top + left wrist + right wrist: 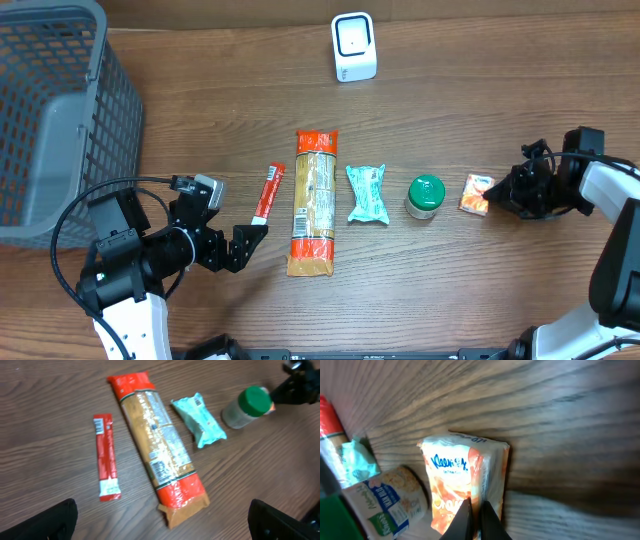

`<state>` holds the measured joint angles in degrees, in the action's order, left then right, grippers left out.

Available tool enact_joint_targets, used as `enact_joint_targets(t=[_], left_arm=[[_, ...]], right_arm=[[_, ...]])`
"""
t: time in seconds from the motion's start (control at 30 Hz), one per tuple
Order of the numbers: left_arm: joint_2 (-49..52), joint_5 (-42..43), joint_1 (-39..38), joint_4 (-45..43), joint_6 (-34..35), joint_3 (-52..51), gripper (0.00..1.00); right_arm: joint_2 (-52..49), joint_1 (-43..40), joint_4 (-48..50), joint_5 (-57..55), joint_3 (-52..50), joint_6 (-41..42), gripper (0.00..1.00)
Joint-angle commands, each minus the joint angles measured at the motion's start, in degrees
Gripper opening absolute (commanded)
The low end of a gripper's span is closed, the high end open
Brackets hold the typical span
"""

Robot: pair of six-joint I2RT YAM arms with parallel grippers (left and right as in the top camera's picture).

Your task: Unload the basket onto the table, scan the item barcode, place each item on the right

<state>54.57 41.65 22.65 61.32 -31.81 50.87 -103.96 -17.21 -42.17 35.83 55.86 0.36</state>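
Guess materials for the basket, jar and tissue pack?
Basket: grey moulded plastic with a matte look, judging by the uniform grid mesh.
Jar: see-through body, could be glass or plastic, can't tell which. Its green lid looks like smooth plastic.
Tissue pack: thin printed plastic film, glossy, with wrinkles and sheen at the edges.

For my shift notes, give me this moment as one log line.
left pincer: open, near red stick packet | right pincer: shut, tips at tissue pack | scanner: nothing presented

left arm (140,262): black joints, white link, looped black cable | right arm (612,190): white shell | right tool (474,506): slim, black
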Motion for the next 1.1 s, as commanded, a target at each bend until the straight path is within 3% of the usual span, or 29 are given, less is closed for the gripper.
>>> enact_joint_targets(t=[0.0,0.17,0.37,0.67,0.97,1.07], left_arm=[[0.2,-2.5,0.5,-0.1,-1.2,0.8,1.00],[0.2,-3.5,0.5,0.0,-1.2,0.8,1.00],[0.2,-8.2,0.5,-0.1,-1.2,0.8,1.00],[0.2,-10.1,0.5,-0.1,-1.2,0.8,1.00],[0.2,-10.2,0.5,-0.1,-1.2,0.8,0.99],[0.2,-10.2,0.5,-0.1,-1.2,0.8,1.00]], right_arm=[[3.6,-3.1,0.3,5.7,0.6,-0.5,0.04],[6.9,-5.4,-0.3,15.1,0.7,-2.4,0.04],[8.9,-5.3,-7.3,15.6,6.3,-4.3,0.04],[8.9,0.2,-24.2,26.6,19.2,-19.0,0.04],[8.8,10.6,-19.0,51.7,19.6,-21.4,0.04],[8.8,12.8,-15.9,54.1,19.6,-17.6,0.04]])
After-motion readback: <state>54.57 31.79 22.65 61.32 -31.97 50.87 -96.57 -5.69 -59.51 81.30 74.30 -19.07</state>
